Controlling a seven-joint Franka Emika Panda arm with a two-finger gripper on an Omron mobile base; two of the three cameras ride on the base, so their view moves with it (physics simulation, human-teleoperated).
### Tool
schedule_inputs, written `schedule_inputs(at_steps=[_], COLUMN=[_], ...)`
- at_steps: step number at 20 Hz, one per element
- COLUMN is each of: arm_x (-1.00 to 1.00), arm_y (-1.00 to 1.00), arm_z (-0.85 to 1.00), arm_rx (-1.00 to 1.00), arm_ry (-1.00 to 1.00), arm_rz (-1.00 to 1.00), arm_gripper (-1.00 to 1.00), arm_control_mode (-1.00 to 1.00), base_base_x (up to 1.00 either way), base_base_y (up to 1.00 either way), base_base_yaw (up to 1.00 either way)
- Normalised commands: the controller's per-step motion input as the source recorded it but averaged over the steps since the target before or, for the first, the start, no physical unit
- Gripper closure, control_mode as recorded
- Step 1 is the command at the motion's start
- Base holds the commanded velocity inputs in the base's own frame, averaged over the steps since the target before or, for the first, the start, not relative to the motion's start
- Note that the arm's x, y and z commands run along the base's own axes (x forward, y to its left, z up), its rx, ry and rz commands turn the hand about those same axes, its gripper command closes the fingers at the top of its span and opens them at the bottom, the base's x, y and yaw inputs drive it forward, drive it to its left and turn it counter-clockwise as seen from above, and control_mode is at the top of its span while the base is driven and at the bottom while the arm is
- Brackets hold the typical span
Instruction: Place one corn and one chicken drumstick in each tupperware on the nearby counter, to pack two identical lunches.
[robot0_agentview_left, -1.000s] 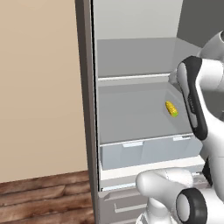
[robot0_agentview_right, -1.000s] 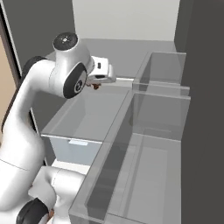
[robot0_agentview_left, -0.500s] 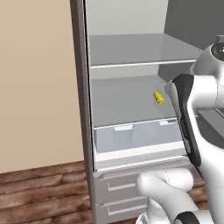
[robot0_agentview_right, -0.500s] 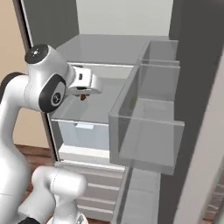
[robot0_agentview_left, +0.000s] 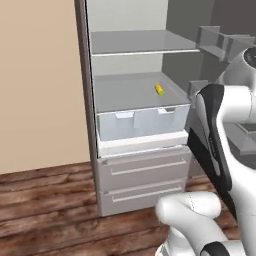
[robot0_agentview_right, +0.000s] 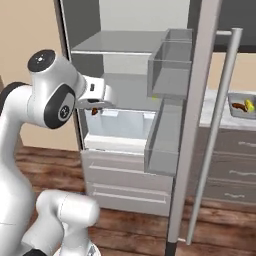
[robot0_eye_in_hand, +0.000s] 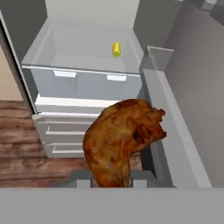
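Corn count: you have one cob of corn lying on the fridge shelf above the drawer; a second yellow piece sits in the tray on the counter, too small for you to name for sure.
Drumstick count: one chicken drumstick is at the gripper; in the right base view it shows as a small brown shape under the hand.
Gripper: your gripper is pinched on the narrow end of the drumstick, meat end up in the hand view, out in front of the open fridge.
Tupperware count: you can see one tupperware, at the far right of the right base view on the counter.
Tupperware contents: something brown and something yellow lie in it, side by side; you cannot tell more at that size.
Fridge drawer: one pale crisper drawer under the corn shelf; its contents are hidden from you.
Door bins: two clear door bins, one above the other, on the open door.
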Motion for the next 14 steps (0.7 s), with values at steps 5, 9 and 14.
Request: schedule_inputs(at_steps=[5,9,14], arm_x=[0.0,0.0,0.0], arm_y=[0.0,0.0,0.0], arm_z=[0.0,0.0,0.0], arm_rx=[0.0,0.0,0.0], arm_ry=[0.0,0.0,0.0], arm_rz=[0.0,0.0,0.0], arm_gripper=[1.0,1.0,1.0], arm_control_mode=[1.0,1.0,1.0], base_base_x=[-1.0,-1.0,-0.92], base_base_y=[0.0,0.0,-0.13], base_base_yaw=[-0.02,-0.01,-0.03])
